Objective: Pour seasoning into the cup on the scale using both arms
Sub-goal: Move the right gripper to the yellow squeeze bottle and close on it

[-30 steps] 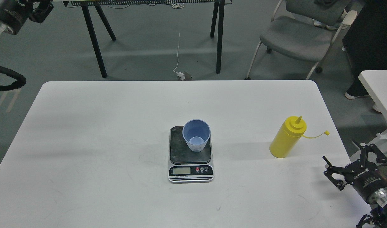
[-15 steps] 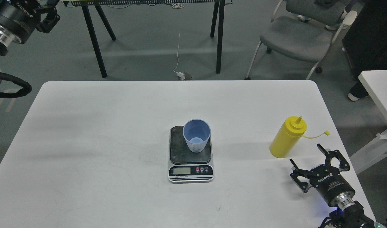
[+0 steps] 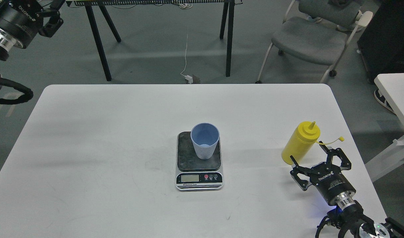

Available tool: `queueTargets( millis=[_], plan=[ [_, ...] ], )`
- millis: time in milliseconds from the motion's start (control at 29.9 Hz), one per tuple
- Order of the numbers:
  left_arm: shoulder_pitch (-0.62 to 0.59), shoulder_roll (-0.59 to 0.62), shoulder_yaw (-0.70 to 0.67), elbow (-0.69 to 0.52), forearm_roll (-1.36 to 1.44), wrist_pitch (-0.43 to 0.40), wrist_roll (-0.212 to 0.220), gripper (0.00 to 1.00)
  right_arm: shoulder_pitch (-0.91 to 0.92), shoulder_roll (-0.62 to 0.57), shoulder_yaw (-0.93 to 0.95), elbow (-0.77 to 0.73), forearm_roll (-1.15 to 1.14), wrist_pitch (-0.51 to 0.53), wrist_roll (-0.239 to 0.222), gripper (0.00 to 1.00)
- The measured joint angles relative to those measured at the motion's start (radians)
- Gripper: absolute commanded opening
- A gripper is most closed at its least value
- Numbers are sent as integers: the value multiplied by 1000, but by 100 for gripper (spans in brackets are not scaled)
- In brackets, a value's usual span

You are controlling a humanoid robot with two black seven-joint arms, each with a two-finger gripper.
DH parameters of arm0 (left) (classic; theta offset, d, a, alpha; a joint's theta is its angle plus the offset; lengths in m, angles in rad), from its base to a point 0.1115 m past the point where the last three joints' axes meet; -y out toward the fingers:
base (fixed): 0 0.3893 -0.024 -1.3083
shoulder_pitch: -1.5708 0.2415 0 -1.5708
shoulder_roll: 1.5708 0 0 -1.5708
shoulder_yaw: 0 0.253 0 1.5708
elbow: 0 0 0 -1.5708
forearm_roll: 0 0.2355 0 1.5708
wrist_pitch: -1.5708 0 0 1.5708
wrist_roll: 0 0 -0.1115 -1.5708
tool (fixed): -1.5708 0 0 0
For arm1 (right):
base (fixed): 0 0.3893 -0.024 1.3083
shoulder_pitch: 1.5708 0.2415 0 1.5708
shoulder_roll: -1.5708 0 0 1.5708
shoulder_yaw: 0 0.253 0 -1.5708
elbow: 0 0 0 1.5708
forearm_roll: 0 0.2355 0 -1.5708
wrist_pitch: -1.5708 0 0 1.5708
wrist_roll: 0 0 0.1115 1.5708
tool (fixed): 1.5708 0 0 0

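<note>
The yellow squeeze bottle [image 3: 299,145] stands on its base near the right edge of the white table [image 3: 106,138], long axis basically vertical though from this angle it reads as leaning up and to the right, with the conical nozzle pointing up and away from the camera. Its little cap [image 3: 342,138] hangs off to the right on a thin tether, sticking out past the bottle's shoulder. The right gripper [image 3: 311,158] sits just beside the bottle's lower end, fingers spread wide apart, one tip close to the base on the left and the other up by the tether; can't tell if anything is actually touching, but it isn't clamped on the bottle. Well to the left, mid-table, the light blue cup [image 3: 205,140] stands upright with its mouth open to the top, on the dark platform of the digital kitchen scale [image 3: 198,177], whose display strip faces the camera. The left gripper [image 3: 53,13] is way up in the top left corner, off the table over the floor, and its fingers run out of frame so I can't tell how they stand. The tabletop is plain white with faint scuffs. Behind it there's grey floor, black table legs [image 3: 101,43], a white cable [image 3: 186,49] trailing down to a plug, and a grey chair [image 3: 307,39] at upper right.
</note>
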Motion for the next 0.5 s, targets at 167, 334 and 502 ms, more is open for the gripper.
queueTargets(
  millis=[167,334,502],
  plan=[
    [0,0,0,0,1,0,0,94,32,26,2,-6,-2,0,3,100],
    [0,-1,0,0,3,0,0,94,61,43,5,-14,-20,0,7,100],
    [0,-3,0,0,3,0,0,94,91,80,6,-40,-30,0,10,99]
  ],
)
